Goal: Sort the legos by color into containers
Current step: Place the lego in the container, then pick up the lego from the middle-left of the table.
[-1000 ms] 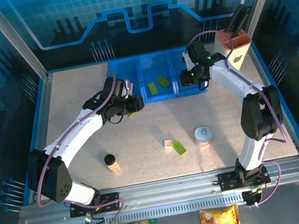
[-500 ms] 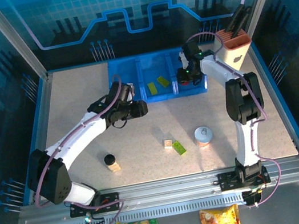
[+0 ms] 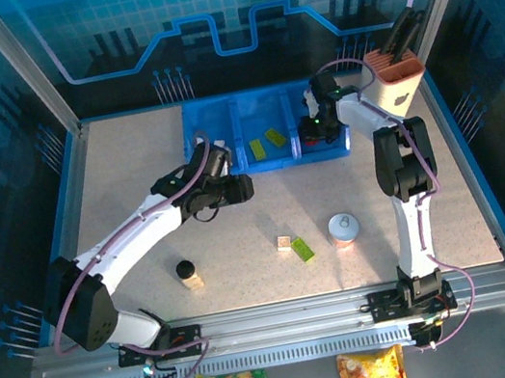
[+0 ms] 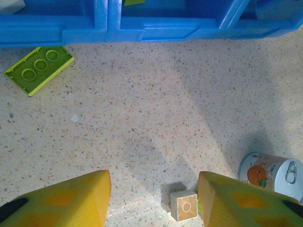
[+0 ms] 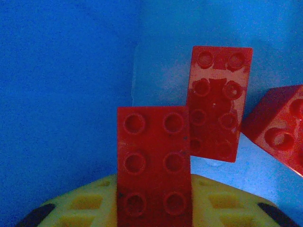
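Right gripper (image 3: pixel 313 129) clamps a red brick (image 5: pixel 154 163) low inside the tray's right compartment (image 5: pixel 66 94), beside other red bricks (image 5: pixel 218 104). Red evidently collects here, so release looks next. Left gripper (image 4: pixel 154 189) is spread wide and empty, still near the tray's front edge, short of the cream brick (image 4: pixel 183 205) on the worktop (image 4: pixel 156 118). A lime plate (image 4: pixel 39 68) lies just outside the tray wall.

A blue three-compartment tray (image 3: pixel 278 165) sits at the tabletop's (image 3: pixel 121 163) far edge, with two lime green legos (image 3: pixel 256 149) in its middle compartment. The left gripper (image 3: pixel 239 189) hangs just in front of the tray, and the right gripper (image 3: pixel 311 132) reaches into the right compartment. Mid-table, a cream lego (image 3: pixel 285 243) lies just beside a green lego (image 3: pixel 303 251). A silver-topped can (image 3: pixel 342 227) stands to their right and a black-lidded jar (image 3: pixel 186 271) to their left.
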Available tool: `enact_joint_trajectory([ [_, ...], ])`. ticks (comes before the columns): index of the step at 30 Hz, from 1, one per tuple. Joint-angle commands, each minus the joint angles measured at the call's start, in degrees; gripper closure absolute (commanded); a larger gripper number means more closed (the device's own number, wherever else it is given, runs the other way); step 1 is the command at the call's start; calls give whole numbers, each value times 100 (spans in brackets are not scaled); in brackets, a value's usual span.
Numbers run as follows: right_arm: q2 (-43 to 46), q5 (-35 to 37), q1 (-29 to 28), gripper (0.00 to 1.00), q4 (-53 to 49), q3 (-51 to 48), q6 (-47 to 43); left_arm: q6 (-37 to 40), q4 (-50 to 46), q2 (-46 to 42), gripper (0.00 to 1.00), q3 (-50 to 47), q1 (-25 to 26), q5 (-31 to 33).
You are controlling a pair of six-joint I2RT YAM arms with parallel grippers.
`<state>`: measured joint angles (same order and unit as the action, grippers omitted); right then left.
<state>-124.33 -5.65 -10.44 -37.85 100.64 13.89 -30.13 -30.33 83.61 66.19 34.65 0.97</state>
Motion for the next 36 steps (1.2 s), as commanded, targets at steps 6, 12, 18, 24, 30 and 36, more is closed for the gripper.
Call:
enact_joint_trajectory([
  [6,309,-104,75,54,23,51,-79,-116,-238,-135,48,-89,164,216],
  [12,724,33,72,52,-168,-20,-123,-140,-313,-127,48,-102,264,282],
  [18,1437,63,-16,51,-255,-452,-88,-182,-417,-35,48,-46,422,338],
  [24,2203,125,-256,51,-345,-1055,-28,-372,-435,221,48,-34,765,394],
  [30,2989,212,-454,51,-374,-1812,138,-632,-382,638,47,50,1237,448],
  [36,3669,319,-588,50,-436,-2466,205,-784,-378,1272,46,281,1627,409],
])
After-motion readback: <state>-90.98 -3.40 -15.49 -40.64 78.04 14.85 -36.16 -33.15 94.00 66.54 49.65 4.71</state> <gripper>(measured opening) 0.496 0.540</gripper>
